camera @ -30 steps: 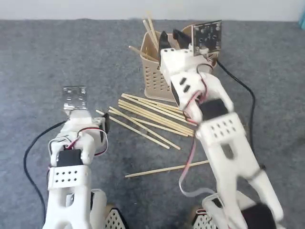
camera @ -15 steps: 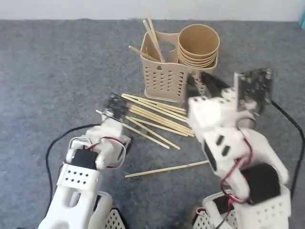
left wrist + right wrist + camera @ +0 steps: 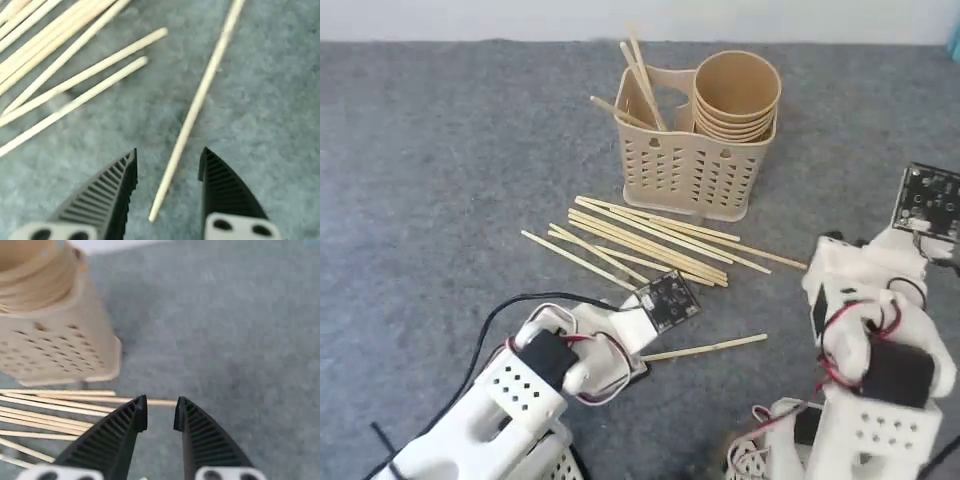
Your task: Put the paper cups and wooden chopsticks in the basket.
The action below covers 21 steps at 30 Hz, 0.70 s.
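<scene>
Since 1 second ago the right arm (image 3: 865, 320) is back from the basket (image 3: 685, 175) and the left arm (image 3: 550, 365) is over 1 lone chopstick (image 3: 705, 348), left gripper (image 3: 169, 150) open astride its end, right gripper (image 3: 160, 398) slightly parted, empty. The paper cups (image 3: 737, 85) stand in the basket, but the loose chopsticks (image 3: 650, 240) lie on the carpet (image 3: 440, 150) just near of it, so about half seems left; no writing is legible.

Desk (image 3: 440, 150): grey cloth, fuzzy nap, matt, carpet-like. Chopsticks (image 3: 650, 235): bare pale wood, smooth, no gloss. Basket (image 3: 685, 175): beige plastic w/ punched holes, slight sheen. Cups (image 3: 735, 95): tan paper, matt. Jaws: black plastic, ribbed inner faces. Arms (image 3: 520, 385): white plastic, smooth, semi-matt.
</scene>
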Each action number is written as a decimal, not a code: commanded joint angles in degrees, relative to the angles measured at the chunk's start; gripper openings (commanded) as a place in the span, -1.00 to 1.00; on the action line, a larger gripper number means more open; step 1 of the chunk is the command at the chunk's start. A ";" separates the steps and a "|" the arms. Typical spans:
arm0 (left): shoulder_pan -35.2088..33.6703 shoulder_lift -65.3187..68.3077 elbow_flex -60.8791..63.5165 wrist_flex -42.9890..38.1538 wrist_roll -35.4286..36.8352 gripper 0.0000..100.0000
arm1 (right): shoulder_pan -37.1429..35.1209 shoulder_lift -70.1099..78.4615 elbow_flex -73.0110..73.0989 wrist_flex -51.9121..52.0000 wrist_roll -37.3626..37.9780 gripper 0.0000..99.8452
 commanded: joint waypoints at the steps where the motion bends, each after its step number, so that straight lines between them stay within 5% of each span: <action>1: 0.88 -0.88 0.92 -4.48 -2.20 -0.61 | 6.02 -0.84 4.40 -4.09 1.67 -0.78; 9: 3.60 8.97 1.54 -10.11 -2.55 -0.61 | 14.37 -0.84 10.73 -8.92 1.32 -0.78; 21: 6.42 19.52 -1.71 -14.33 -2.29 -0.62 | 16.40 -0.84 17.67 -12.62 1.23 -0.78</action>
